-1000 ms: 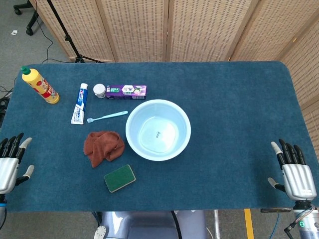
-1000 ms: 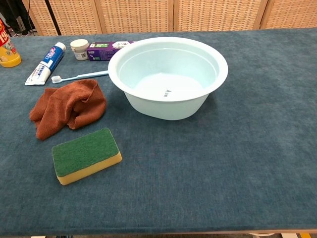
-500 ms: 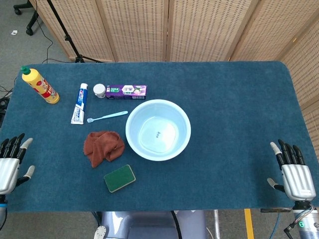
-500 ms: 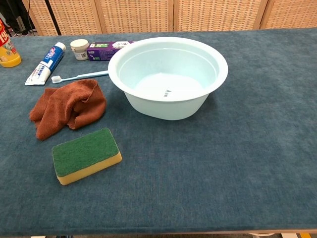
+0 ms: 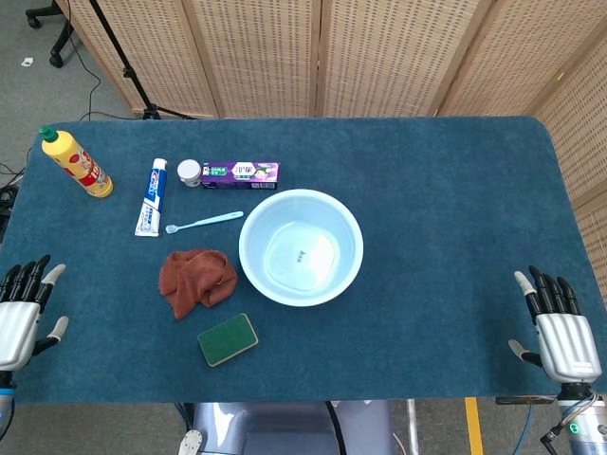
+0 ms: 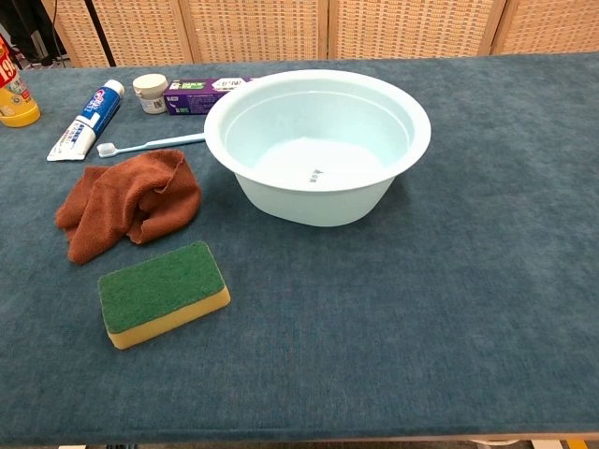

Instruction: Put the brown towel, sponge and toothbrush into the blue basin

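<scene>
Our fingers are spread and hold nothing on either side: the left hand (image 5: pixel 19 313) rests at the near left edge of the table (image 5: pixel 446 209) and the right hand (image 5: pixel 560 327) at the near right edge, both well apart from everything we have to move. Nearest to us among the task's things lies the sponge (image 6: pixel 163 293), green scouring face up over a yellow body, flat on the cloth; we judge it light and springy, with a rough top that should not slip, so a grip across its short sides ought to serve. Just beyond it is the towel (image 6: pixel 126 201), crumpled into a loose heap; it looks soft and limp and will sag, so we would pinch it at the raised fold in the middle, not at an edge. To its right stands the basin (image 6: pixel 318 94), empty, wide-mouthed and probably light enough to slide if knocked. Further back, the toothbrush (image 6: pixel 150 144) lies flat, bristle end to the left and handle end near the basin; thin, stiff and smooth, it looks the hardest to lift, and we would take it mid-handle. Beyond it are the toothpaste tube (image 5: pixel 152 195), a small jar (image 5: pixel 190 172), a purple box (image 5: pixel 239 173) and a yellow bottle (image 5: pixel 76 162).
</scene>
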Robot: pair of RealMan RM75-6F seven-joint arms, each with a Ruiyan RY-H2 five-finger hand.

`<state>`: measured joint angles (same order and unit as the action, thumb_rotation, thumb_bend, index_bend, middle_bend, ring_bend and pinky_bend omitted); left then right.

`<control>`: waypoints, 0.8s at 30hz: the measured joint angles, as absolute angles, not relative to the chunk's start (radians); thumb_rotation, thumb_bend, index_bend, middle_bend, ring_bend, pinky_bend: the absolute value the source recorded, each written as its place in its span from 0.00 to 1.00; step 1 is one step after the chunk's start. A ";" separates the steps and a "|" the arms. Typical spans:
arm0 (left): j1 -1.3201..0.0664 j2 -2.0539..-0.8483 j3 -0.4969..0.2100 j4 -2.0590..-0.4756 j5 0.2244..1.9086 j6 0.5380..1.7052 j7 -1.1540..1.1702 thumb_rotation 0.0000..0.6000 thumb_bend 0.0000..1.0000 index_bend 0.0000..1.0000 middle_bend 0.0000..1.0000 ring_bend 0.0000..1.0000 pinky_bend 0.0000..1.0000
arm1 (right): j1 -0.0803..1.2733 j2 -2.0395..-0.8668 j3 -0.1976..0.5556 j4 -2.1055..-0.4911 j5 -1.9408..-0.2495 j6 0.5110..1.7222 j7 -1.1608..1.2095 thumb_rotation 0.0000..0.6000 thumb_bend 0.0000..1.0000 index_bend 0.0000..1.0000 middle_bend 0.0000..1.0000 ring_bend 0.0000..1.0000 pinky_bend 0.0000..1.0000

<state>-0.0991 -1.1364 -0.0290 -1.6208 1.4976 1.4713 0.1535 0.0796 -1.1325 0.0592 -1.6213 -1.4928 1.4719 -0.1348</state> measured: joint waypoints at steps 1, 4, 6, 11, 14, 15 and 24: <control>-0.099 -1.136 -0.028 -1.621 1.498 1.470 0.155 1.00 0.33 0.04 0.00 0.00 0.00 | 0.079 -1.132 0.060 -1.621 -1.493 1.473 -0.133 1.00 0.10 0.01 0.00 0.00 0.00; -0.100 -1.136 -0.028 -1.623 1.498 1.469 0.156 1.00 0.33 0.04 0.00 0.00 0.00 | 0.079 -1.131 0.060 -1.622 -1.493 1.472 -0.133 1.00 0.10 0.01 0.00 0.00 0.00; -0.100 -1.136 -0.028 -1.624 1.497 1.468 0.157 1.00 0.33 0.04 0.00 0.00 0.00 | 0.079 -1.132 0.059 -1.621 -1.494 1.472 -0.135 1.00 0.10 0.01 0.00 0.00 0.00; -0.102 -1.137 -0.026 -1.625 1.497 1.463 0.162 1.00 0.33 0.04 0.00 0.00 0.00 | 0.080 -1.133 0.058 -1.621 -1.495 1.471 -0.138 1.00 0.10 0.01 0.00 0.00 0.00; -0.104 -1.137 -0.025 -1.627 1.496 1.458 0.165 1.00 0.33 0.04 0.00 0.00 0.00 | 0.079 -1.133 0.058 -1.623 -1.495 1.473 -0.137 1.00 0.10 0.01 0.00 0.00 0.00; -0.104 -1.138 -0.025 -1.628 1.495 1.456 0.166 1.00 0.33 0.04 0.00 0.00 0.00 | 0.079 -1.133 0.058 -1.623 -1.494 1.473 -0.136 1.00 0.10 0.01 0.00 0.00 0.00; -0.132 -1.130 -0.036 -1.662 1.450 1.393 0.210 1.00 0.33 0.04 0.00 0.00 0.00 | 0.078 -1.130 0.060 -1.623 -1.491 1.472 -0.131 1.00 0.10 0.01 0.00 0.00 0.00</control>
<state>-0.1323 -1.1296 -0.0361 -1.6624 1.4501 1.3934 0.2096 0.0780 -1.1302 0.0596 -1.6235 -1.4910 1.4721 -0.1306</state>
